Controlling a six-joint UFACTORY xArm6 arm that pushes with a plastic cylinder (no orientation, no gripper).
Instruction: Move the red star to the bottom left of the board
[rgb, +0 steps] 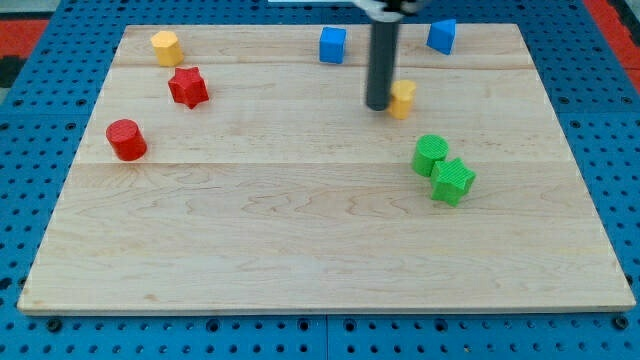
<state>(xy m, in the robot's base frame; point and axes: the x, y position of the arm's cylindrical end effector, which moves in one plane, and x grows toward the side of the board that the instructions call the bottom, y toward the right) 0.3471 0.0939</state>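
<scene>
Standing upright in the upper middle of the frame, my rod ends with my tip (378, 105) on the wooden board (300, 250), just left of a small yellow block (403, 99) and seemingly touching its side, though I cannot be sure of contact. There is no claw on this arm, so nothing opens or closes and nothing is held; the rod only rests beside that block.

The red star (188, 87) lies in the upper left of the frame, well apart from my tip. Above and slightly left of it, near the board's top edge, sits a yellow cylinder-like block (166, 47). Below and left of the star, near the board's left edge, stands a red cylinder (127, 139).

Along the top edge, a blue cube (332, 45) lies just left of the rod, and another blue block (442, 35), its shape unclear, lies to the right. In the right middle of the frame, a green cylinder (431, 155) and a green star-like block (452, 181) sit touching, the latter lower and further right.
</scene>
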